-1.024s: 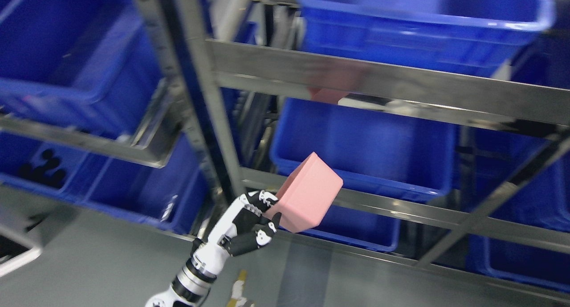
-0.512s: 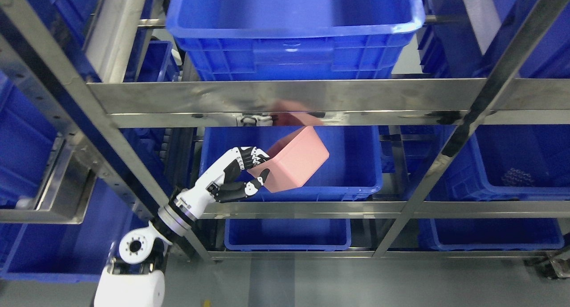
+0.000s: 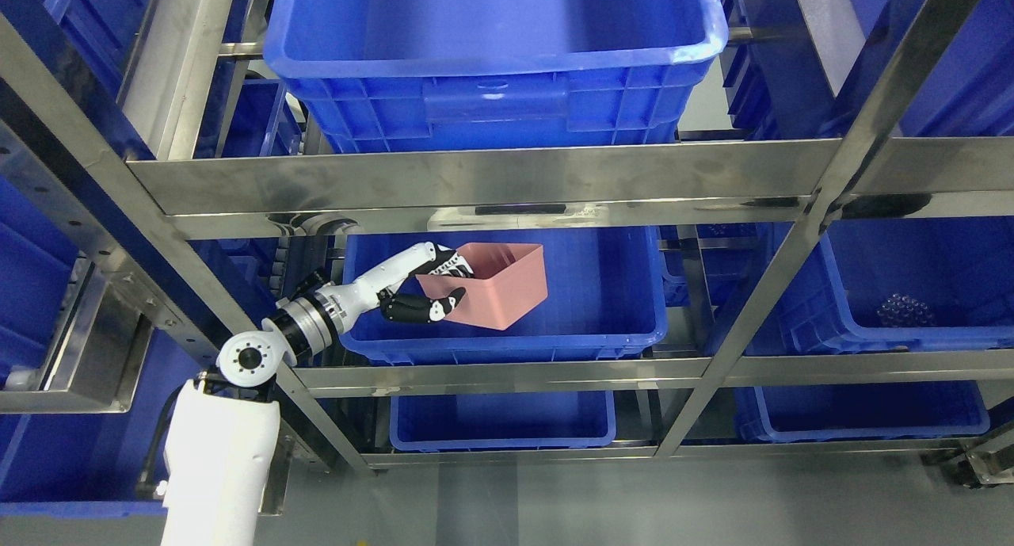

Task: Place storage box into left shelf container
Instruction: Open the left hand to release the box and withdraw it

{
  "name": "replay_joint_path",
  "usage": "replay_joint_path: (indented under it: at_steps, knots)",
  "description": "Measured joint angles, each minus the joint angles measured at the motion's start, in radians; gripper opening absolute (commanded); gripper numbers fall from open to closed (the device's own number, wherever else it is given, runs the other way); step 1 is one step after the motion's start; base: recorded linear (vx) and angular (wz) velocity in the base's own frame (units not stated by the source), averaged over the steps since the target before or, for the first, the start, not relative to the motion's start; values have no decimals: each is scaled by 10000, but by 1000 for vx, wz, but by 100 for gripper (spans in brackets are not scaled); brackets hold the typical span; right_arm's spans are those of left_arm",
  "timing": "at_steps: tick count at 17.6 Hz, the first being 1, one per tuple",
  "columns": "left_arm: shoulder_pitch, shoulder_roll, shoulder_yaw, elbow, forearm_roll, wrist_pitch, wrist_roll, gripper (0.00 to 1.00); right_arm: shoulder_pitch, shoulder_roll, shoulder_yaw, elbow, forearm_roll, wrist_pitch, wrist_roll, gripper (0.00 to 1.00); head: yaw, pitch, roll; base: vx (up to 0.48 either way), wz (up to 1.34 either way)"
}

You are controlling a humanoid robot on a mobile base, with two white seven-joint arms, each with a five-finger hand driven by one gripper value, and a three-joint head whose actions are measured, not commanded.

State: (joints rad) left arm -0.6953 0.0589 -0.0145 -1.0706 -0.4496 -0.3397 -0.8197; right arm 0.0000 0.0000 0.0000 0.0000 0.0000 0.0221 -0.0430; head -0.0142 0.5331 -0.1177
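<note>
Left robot hand (image 3: 428, 288) grips pink box (image 3: 495, 291) over blue bin (image 3: 634, 324), under steel rail (image 3: 507, 177).

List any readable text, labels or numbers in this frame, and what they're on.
None readable.
Pink storage box, held by the left hand: plain, no print showing.
Blue shelf container and the other blue bins: no labels showing.
Steel shelf rails: only reflections and smudges.

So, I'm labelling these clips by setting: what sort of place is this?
Probably a warehouse or factory storeroom: a steel shelf rack holds rows of blue plastic bins above a plain grey floor. The left hand holds a pink storage box over one bin.
</note>
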Motion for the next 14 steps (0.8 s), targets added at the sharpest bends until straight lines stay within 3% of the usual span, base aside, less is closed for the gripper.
replay_joint_path:
  at_steps: [2,3,5,8,10,12,14]
  knots:
    - [-230,-109,25,476,-690,-148,351,12,0,0,0,0,0,0,0,100,0,0,0,-4,19]
    - [-309,-150,38,674,-947,-196,460,20,-1,0,0,0,0,0,0,100,0,0,0,0,0]
    - [-440,-227,57,1038,-1367,-293,606,60,-1,0,0,0,0,0,0,100,0,0,0,0,0]
    - [-597,-326,79,1475,-1749,-326,1210,91,-1,0,0,0,0,0,0,100,0,-1,0,0,0]
    - [-663,-374,93,1631,-1807,-349,1950,98,-1,0,0,0,0,0,0,100,0,-1,0,0,0]
    - [-680,-411,99,1662,-1484,-265,2797,99,-1,0,0,0,0,0,0,100,0,-1,0,0,0]
    - [-515,-442,109,1486,-383,459,3849,99,0,0,0,0,0,0,0,100,0,-1,0,0,0]
